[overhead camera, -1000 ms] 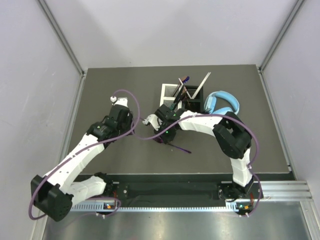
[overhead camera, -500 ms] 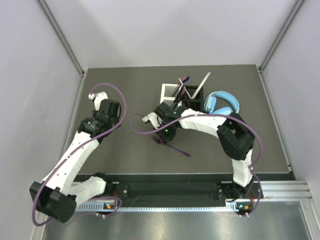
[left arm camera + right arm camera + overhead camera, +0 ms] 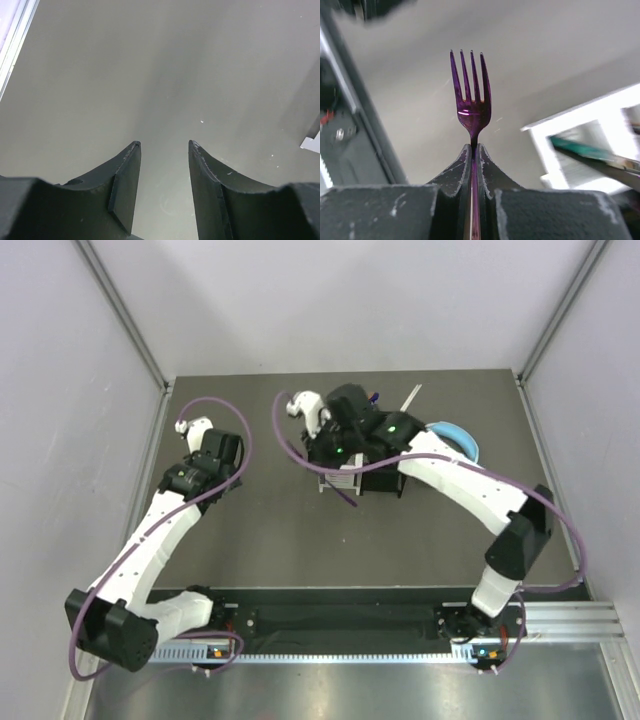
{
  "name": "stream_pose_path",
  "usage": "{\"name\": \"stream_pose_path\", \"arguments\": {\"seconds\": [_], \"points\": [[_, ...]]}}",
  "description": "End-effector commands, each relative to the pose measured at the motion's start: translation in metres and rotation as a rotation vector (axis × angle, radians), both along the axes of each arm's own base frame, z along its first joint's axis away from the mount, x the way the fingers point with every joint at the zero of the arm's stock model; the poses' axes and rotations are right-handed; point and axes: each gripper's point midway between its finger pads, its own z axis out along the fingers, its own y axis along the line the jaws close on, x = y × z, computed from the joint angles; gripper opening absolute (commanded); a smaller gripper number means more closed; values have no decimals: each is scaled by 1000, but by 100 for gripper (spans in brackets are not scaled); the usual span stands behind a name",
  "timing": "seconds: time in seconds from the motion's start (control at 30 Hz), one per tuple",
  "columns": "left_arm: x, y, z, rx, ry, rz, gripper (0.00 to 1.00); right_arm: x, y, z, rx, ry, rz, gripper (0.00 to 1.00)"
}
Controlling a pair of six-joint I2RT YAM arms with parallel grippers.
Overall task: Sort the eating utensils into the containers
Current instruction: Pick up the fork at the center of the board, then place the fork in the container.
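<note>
My right gripper (image 3: 475, 146) is shut on the neck of an iridescent purple fork (image 3: 471, 100), whose tines point away from the camera. In the top view the right gripper (image 3: 335, 462) hangs above the white caddy (image 3: 338, 483), and the fork (image 3: 347, 497) sticks out toward the near side. The black caddy (image 3: 385, 483) stands to the right of the white one. The white caddy (image 3: 585, 125) and a green-handled knife (image 3: 590, 152) show blurred in the right wrist view. My left gripper (image 3: 164, 145) is open and empty over bare table, at the left in the top view (image 3: 232, 458).
Light-blue headphones (image 3: 455, 435) lie to the right of the caddies. A pale stick (image 3: 410, 398) leans out of the caddies toward the back. Grey walls stand close on the left, right and back. A white corner (image 3: 312, 142) shows at the right edge of the left wrist view.
My right gripper has lifted the purple fork off the table and carried it back over the caddies. My left arm pulled away to the left, then held nearly still.
</note>
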Motion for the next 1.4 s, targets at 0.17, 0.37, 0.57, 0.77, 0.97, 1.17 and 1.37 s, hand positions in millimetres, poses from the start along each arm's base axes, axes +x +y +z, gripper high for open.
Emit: {"name": "stream_pose_path", "arguments": {"seconds": [0.17,0.37,0.57,0.77,0.97,1.17,1.37], "points": [[25,-15,11,-41,-20,-25,48,96,-115,98,284,-275,-394,0],[41,-28,8,-68,6,-56,47,126,-146,89,302,-307,-433,0],[45,-34,3,-85,20,-75,47,150,-149,68,361,-310,-435,0],[43,-34,-3,-71,47,-90,46,166,-156,43,391,-351,-447,0],[46,-36,-2,-70,53,-104,45,163,-156,13,412,-303,-466,0],[51,-42,-3,-93,53,-113,45,140,-171,-8,378,-275,-512,0],[58,-53,-6,-127,58,-140,45,113,-184,-13,365,-255,-548,9]]}}
